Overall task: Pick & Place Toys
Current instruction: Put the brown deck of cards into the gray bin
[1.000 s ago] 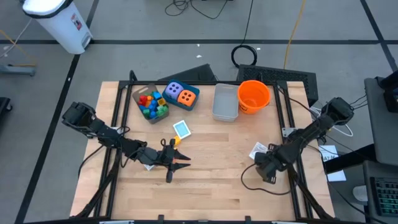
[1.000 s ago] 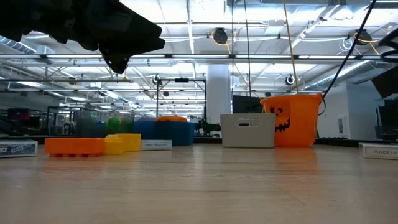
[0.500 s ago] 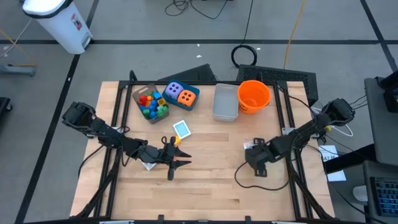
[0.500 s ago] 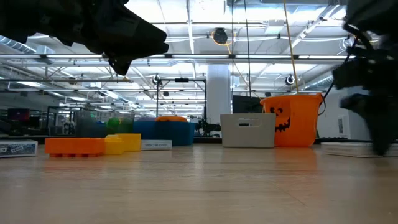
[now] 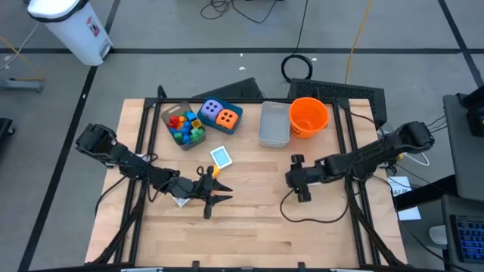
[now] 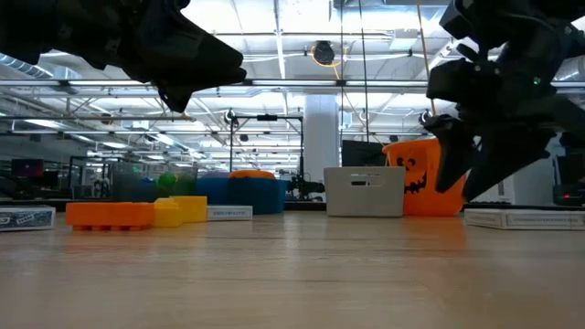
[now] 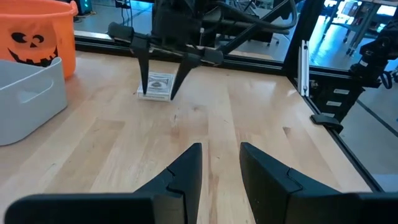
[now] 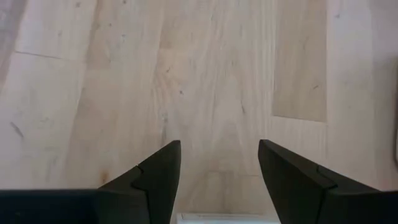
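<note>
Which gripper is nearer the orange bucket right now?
Right. The right gripper is open over bare table just in front of the orange bucket; the left gripper, also open, is farther off, by the card.

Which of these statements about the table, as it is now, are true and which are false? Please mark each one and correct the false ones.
1. The orange bucket stands beside the grey bin. True.
2. The purple die lies inside the orange bucket. False: it sits on the table next to the orange die.
3. The right tool holds a brick. False: its fingers are open with only bare wood between them.
4. The clear container holds mixed coloured bricks. True.
5. The left tool is over the grey bin. False: it is near the table's front middle, open and empty.
</note>
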